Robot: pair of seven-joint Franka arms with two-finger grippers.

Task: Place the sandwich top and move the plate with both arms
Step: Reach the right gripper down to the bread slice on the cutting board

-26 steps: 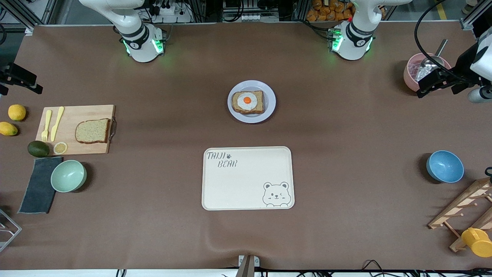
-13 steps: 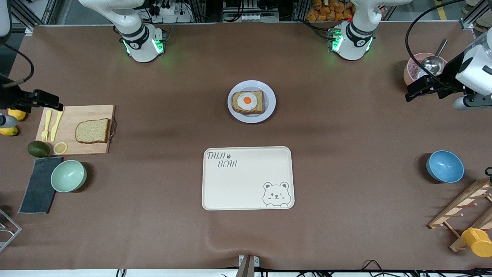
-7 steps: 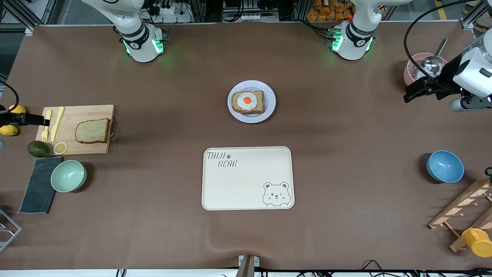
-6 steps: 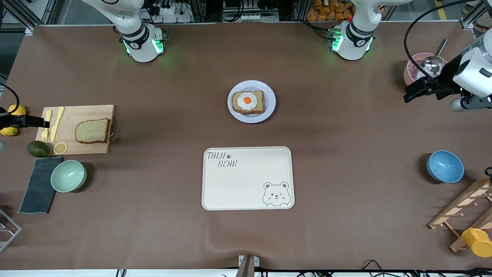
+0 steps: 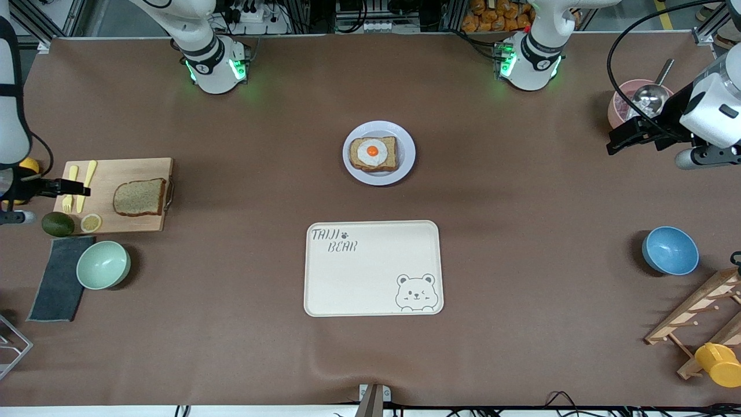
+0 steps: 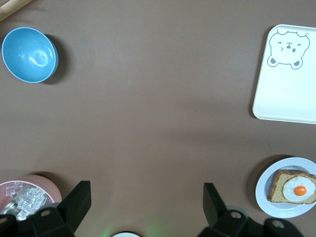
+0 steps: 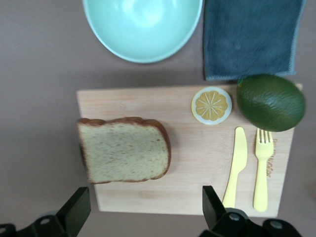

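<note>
The sandwich top (image 5: 139,197) is lying flat on a wooden cutting board (image 5: 150,223) at the mid-left of the front view, toward the right arm's end of the table, with nothing gripping it. Sharing the board are a yellow knife (image 5: 87,186), a yellow fork (image 5: 69,189) and a lemon slice (image 5: 91,222), while an avocado (image 5: 58,224) is sitting on the board's corner. The right gripper (image 5: 69,187) is hovering over the cutlery end of the board, its fingers (image 7: 74,212) spread wide and carrying nothing. Nearer the front camera, a mint bowl (image 5: 103,264) is resting beside a dark cloth (image 5: 57,284). In the upper centre, the plate (image 5: 405,165) is bearing an egg-topped slice (image 5: 373,153), and a bear-printed tray (image 5: 373,268) is lying below it in the frame. At the upper right, the left gripper (image 5: 622,136) is hanging beside a pink bowl (image 5: 618,110), its jaws likewise wide and empty.
</note>
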